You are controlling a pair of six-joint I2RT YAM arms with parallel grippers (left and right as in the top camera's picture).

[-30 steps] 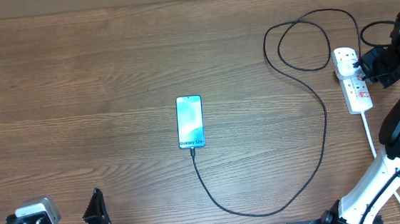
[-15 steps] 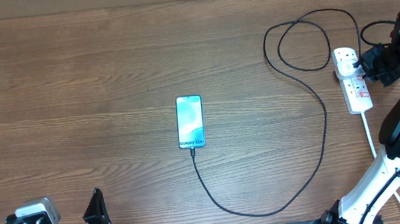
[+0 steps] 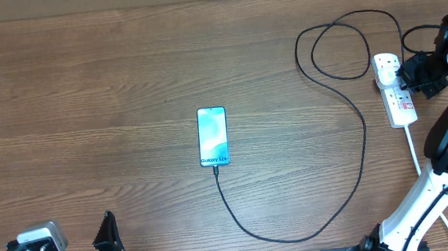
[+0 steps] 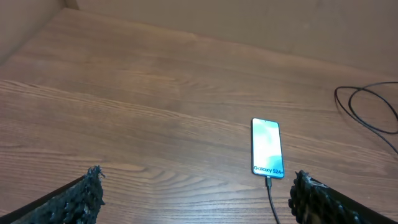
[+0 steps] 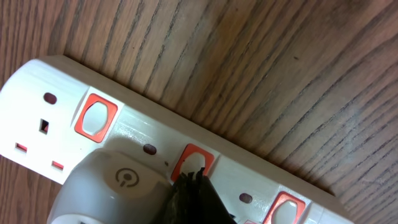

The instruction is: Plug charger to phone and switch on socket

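With the charger (image 3: 364, 134) seated in the phone (image 3: 213, 136), the switch (image 5: 198, 157) on the socket (image 3: 403, 107) is met by the closed right end effector (image 5: 194, 199), and firm pressure is needed.

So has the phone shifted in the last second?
No. Overhead, the phone sits at the same spot against the table's wood grain, the charger still meeting its near end.

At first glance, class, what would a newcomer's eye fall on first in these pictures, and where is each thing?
The phone with its lit blue screen lies mid-table, a black cable running from its near end. The cable sweeps right and loops beside the white power strip at the right edge. There the right claw sits over the strip's red switches.
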